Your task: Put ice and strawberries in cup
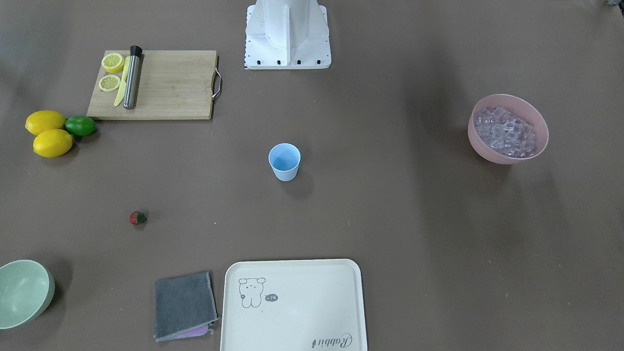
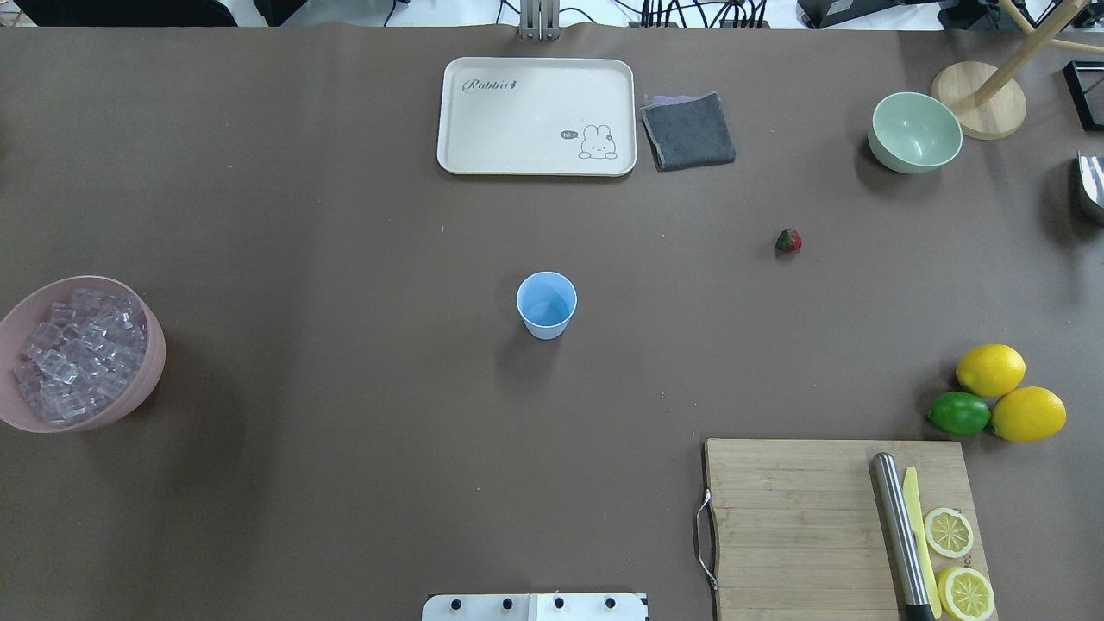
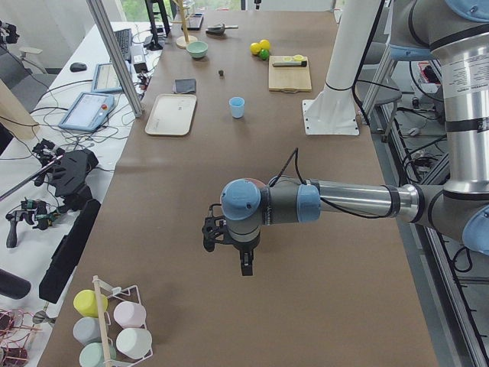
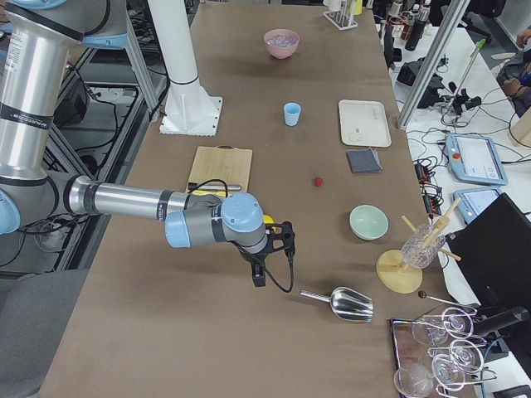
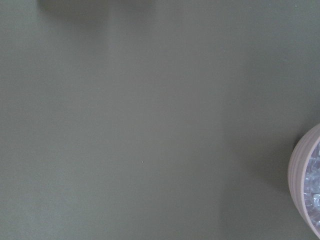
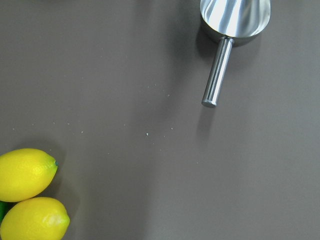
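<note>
The light-blue cup (image 1: 284, 162) stands upright and empty at the table's middle; it also shows in the overhead view (image 2: 546, 304). The ice (image 1: 507, 132) is heaped in a pink bowl (image 2: 152, 362) on my left side, and its edge shows in the left wrist view (image 5: 314, 192). The strawberry (image 2: 788, 241) lies on the table on my right side. My left gripper (image 3: 244, 264) hangs above bare table near the bowl. My right gripper (image 4: 259, 278) hangs above the table near the lemons. I cannot tell whether either is open or shut.
A cutting board (image 2: 802, 517) holds lemon slices, a knife and a steel muddler. Two lemons (image 2: 990, 369) and a lime (image 2: 958, 413) lie beside it. A cream tray (image 2: 483, 112), a grey cloth (image 2: 688, 130) and a green bowl (image 2: 915, 132) line the far edge. A metal scoop (image 6: 235, 15) lies near my right gripper.
</note>
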Controlling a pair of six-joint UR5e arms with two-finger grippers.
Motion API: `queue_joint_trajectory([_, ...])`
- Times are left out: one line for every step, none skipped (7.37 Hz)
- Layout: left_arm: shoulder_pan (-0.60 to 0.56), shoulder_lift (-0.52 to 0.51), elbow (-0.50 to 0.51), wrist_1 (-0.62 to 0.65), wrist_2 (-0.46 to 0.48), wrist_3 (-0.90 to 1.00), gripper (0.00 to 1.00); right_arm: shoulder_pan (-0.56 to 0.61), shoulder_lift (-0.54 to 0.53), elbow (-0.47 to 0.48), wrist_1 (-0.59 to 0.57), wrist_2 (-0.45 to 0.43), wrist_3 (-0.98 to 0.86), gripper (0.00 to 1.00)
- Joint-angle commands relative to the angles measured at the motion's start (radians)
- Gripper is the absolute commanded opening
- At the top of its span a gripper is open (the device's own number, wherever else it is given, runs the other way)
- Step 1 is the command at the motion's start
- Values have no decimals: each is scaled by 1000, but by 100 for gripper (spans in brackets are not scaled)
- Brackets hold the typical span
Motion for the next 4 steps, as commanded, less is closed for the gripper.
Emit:
queue_joint_trajectory([0, -5, -4, -2, -1, 0, 100, 27, 6, 22, 10, 0, 2, 100])
queue_joint_trajectory([0, -14, -9, -3, -1, 0, 100, 36, 13, 16, 13, -5, 14, 100])
queue_joint_trajectory([0, -29, -18, -44, -9, -2, 100, 74, 15, 10, 13, -11, 15, 100])
queue_joint_trajectory([-1, -25, 12, -210, -108, -3, 100, 109, 19, 8, 7, 0, 19, 100])
